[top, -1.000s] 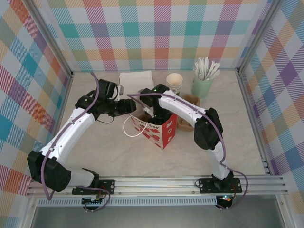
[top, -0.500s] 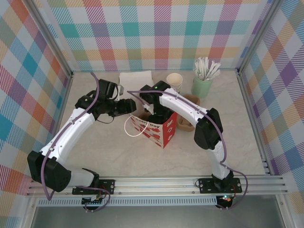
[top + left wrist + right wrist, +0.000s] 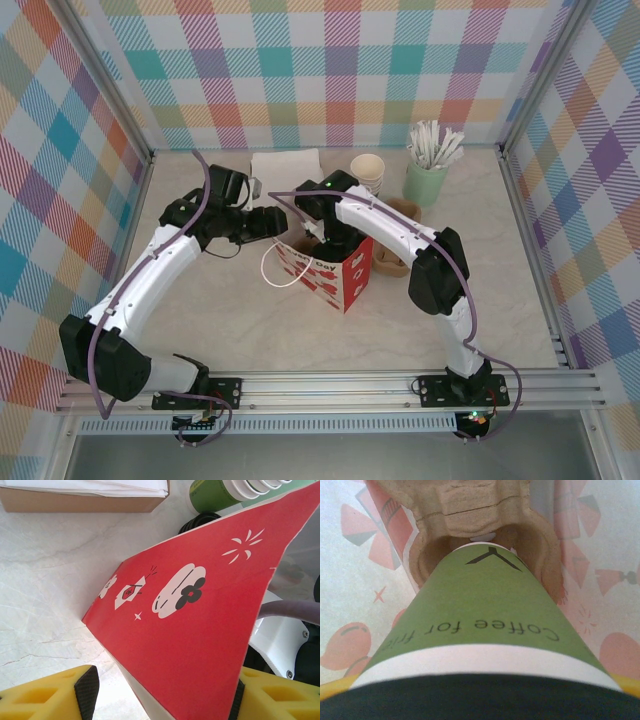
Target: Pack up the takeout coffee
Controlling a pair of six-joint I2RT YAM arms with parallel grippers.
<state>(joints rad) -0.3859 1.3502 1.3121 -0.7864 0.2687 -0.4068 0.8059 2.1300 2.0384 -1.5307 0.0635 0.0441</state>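
Surroundings: a pale marbled table (image 3: 200,330) walled in by pastel plaid panels.
Bag: a red paper bag with white prints (image 3: 325,278) (image 3: 200,630) stands open at the table's middle. A white cord handle (image 3: 270,266) hangs off its left side.
Left jaws: at the bag's left upper edge. The yellow fingers (image 3: 55,697) stand apart with the red wall between them. Bare table shows between one pad and the paper, so they are open, not clamped.
Right jaws: down inside the bag's mouth, closed on the cup near its lid, with a sliver of yellow finger at each side.
Takeout coffee: a dark green paper cup with a black lid (image 3: 485,625) is inside the bag. Its base is at a round well of the brown moulded-pulp carrier (image 3: 470,505); I cannot tell whether it is fully seated.
Back edge: a stack of lidless green cups (image 3: 367,172) (image 3: 215,492) stands beside a mint holder of white sticks (image 3: 426,182).
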